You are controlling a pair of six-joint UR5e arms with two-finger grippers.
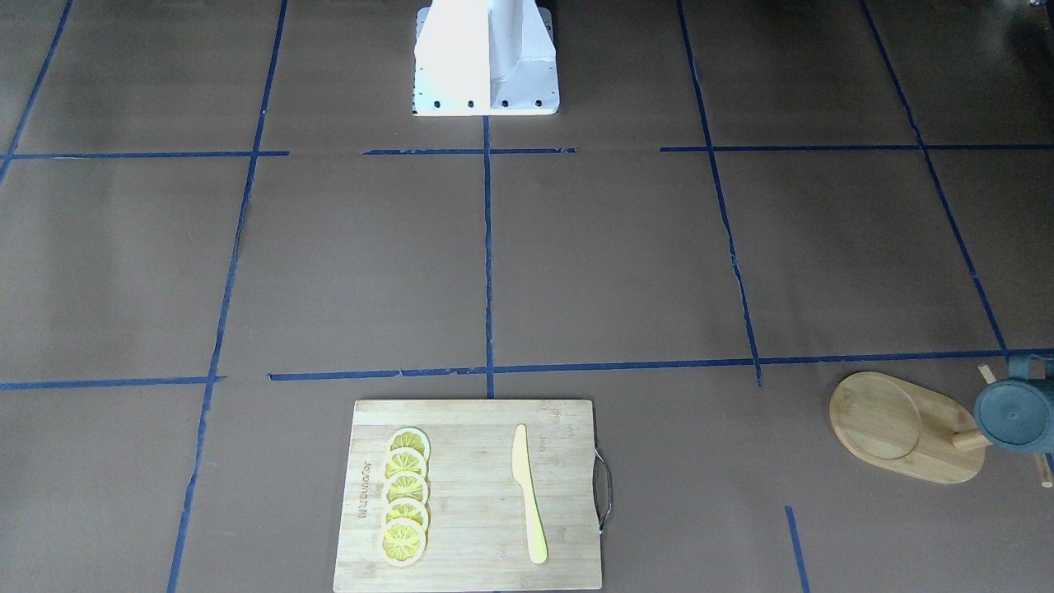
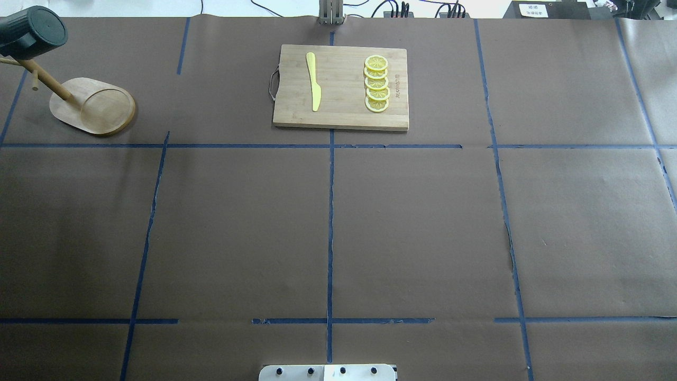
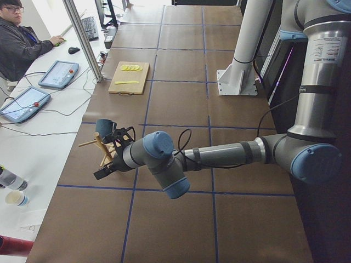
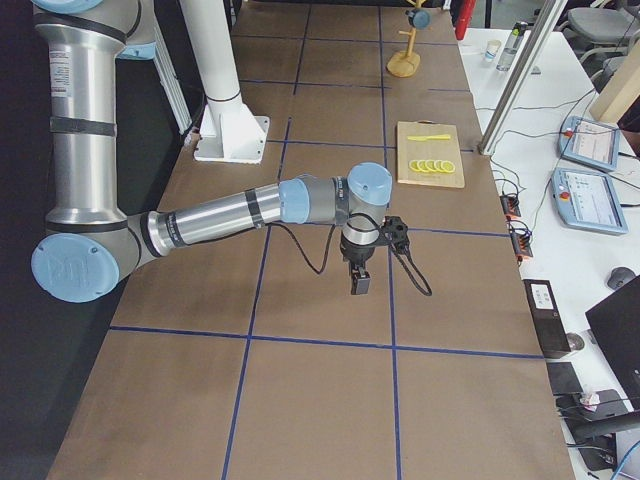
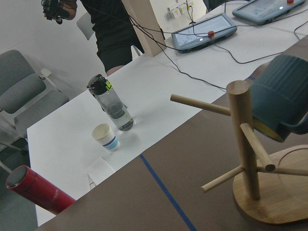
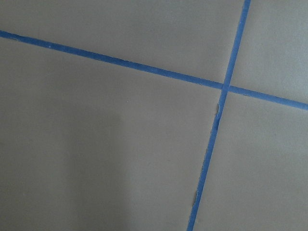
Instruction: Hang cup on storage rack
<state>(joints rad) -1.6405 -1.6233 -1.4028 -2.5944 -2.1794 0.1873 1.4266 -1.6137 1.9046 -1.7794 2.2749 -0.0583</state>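
Observation:
The dark teal cup point(image 1: 1014, 416) sits mouth-down over a peg of the bamboo storage rack point(image 1: 897, 428), at the table's far corner on my left. The overhead view shows the cup point(image 2: 31, 34) above the rack's oval base point(image 2: 95, 106). The left wrist view shows the rack's post point(image 5: 243, 139) and the cup point(image 5: 284, 96) close by, with no fingers in frame. My left gripper point(image 3: 104, 172) hovers beside the rack point(image 3: 104, 150), apart from the cup point(image 3: 104, 127); I cannot tell if it is open. My right gripper point(image 4: 359, 284) points down over bare table; I cannot tell its state.
A bamboo cutting board point(image 2: 341, 119) with lemon slices point(image 2: 376, 83) and a yellow knife point(image 2: 313, 82) lies at the far middle. A bottle point(image 5: 111, 103), paper cup point(image 5: 106, 137) and red cylinder point(image 5: 41, 190) stand on the white side table. The robot base point(image 1: 486, 58) is central.

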